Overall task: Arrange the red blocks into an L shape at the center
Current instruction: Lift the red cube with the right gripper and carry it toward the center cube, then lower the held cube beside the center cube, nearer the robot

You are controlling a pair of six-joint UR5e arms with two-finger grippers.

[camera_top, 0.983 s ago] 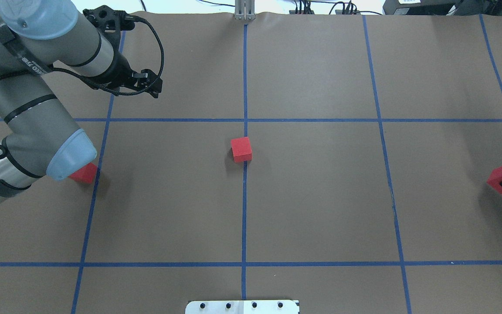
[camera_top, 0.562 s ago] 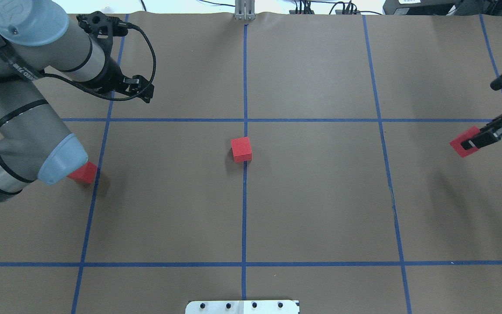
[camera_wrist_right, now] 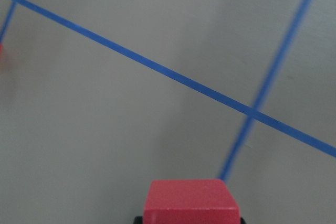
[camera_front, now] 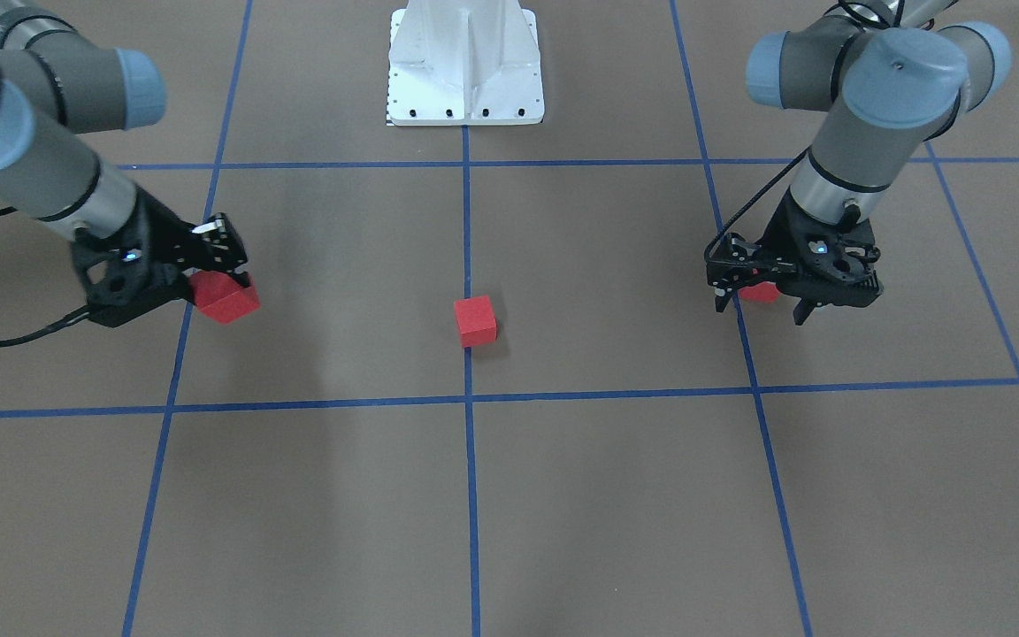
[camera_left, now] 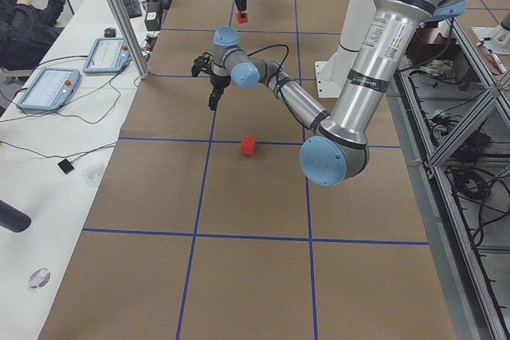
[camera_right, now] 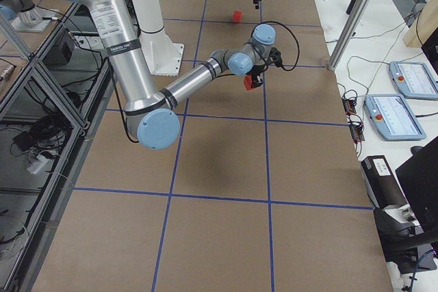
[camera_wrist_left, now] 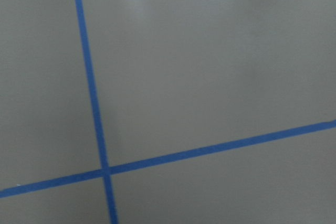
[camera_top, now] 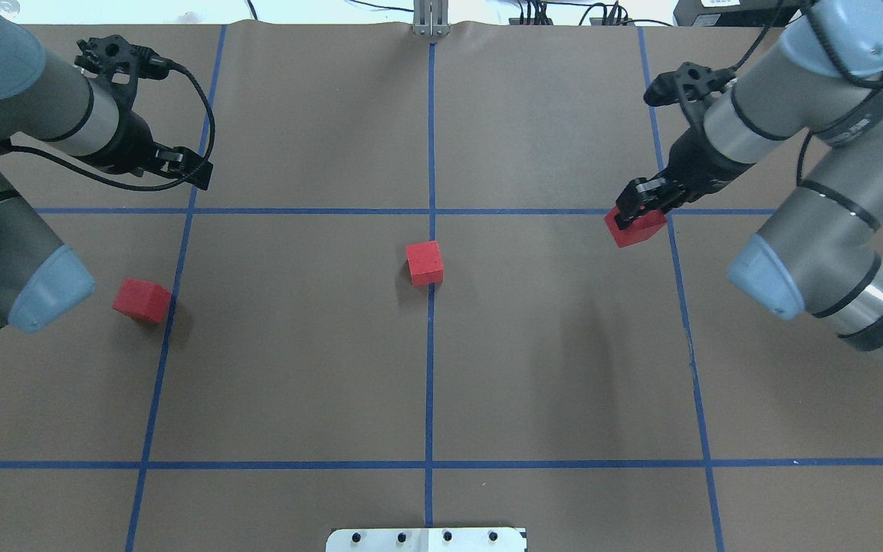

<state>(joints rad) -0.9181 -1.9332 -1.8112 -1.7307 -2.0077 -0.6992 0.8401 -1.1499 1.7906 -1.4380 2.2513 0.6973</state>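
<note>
reaching inward, right arm, fingers pinching a red block; left fingers spread

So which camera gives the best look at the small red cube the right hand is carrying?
The overhead exterior view: the carried small red cube and the right hand show clearly, unblocked. Front-facing shows it well too. The right wrist view catches only its top; the side views show it small.

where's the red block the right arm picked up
In the overhead view it's on the right side, clamped in the right claw: the held red block hangs just left of the right blue tape line, right of the centre block.
</note>
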